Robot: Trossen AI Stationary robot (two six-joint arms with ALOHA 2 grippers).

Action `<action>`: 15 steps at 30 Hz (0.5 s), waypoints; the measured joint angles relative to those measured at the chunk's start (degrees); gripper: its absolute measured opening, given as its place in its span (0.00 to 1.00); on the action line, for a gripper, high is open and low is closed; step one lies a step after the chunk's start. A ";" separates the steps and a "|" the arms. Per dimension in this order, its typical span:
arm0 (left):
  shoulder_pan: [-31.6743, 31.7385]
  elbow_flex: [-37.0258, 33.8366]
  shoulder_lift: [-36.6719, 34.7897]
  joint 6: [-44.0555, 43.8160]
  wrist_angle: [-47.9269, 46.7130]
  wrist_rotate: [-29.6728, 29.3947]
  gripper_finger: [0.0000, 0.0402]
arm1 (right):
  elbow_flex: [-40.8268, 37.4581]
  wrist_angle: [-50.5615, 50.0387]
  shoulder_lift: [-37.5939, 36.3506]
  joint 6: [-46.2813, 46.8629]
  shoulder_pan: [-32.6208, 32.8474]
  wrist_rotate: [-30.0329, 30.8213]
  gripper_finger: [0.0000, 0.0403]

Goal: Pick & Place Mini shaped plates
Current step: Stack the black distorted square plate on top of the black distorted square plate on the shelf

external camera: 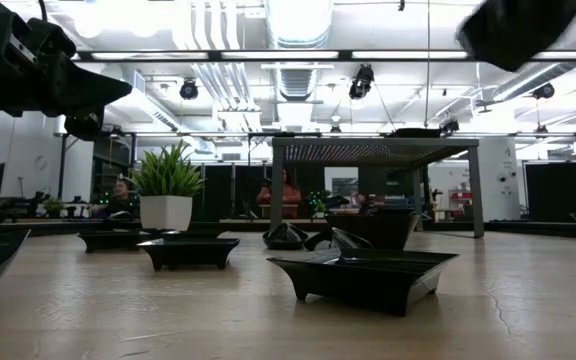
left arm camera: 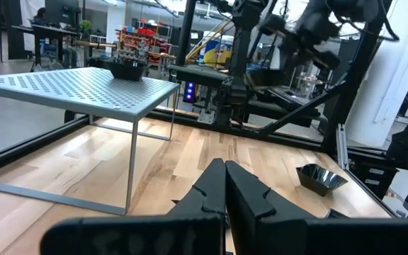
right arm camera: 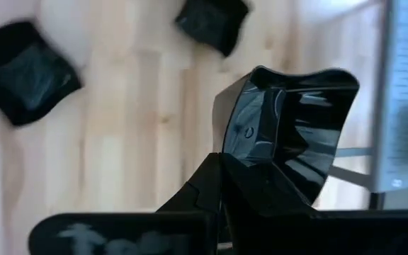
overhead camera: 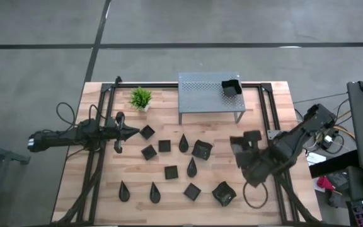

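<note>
Several small black mini shaped plates, square and teardrop-shaped, lie flat on the wooden table (overhead camera: 169, 189), among them a square one (overhead camera: 147, 132) and a teardrop one (overhead camera: 191, 166). One more black dish (overhead camera: 232, 86) sits on the grey perforated shelf (overhead camera: 210, 94). My right gripper (overhead camera: 252, 150) is over the table's right part, shut on a deeper square dish (right arm camera: 289, 127). My left gripper (overhead camera: 123, 131) waits shut at the table's left, just left of a square dish, fingers (left arm camera: 225, 180) together. My right gripper (right arm camera: 225, 177) pinches the deep square dish between its two fingers at the rim of one side wall (right arm camera: 241, 152). The dish (overhead camera: 247, 140) is lifted clear of the table and tilted, with its hollow turned toward the wrist camera.
A small green potted plant (overhead camera: 141, 98) stands on the table just left of the shelf. Black frame rails (overhead camera: 99, 157) run along the table's left and right sides. Bare wood lies under the shelf and along the near edge. People and equipment show in the room behind.
</note>
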 joint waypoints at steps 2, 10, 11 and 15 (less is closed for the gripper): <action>0.00 0.00 0.00 0.00 0.00 -0.01 0.01 | 0.34 0.04 -1.43 -0.57 -1.65 1.62 0.02; 0.00 0.00 0.00 0.00 0.00 -0.01 0.01 | 2.91 -0.06 -4.90 -1.56 -8.67 6.81 0.02; 0.02 0.00 -0.02 0.00 0.00 -0.01 0.01 | 3.37 0.00 -5.19 -1.31 -9.68 7.24 0.02; 0.02 0.00 -0.02 -0.02 0.00 -0.01 0.01 | 5.49 0.05 -5.33 -0.97 -14.12 8.50 0.02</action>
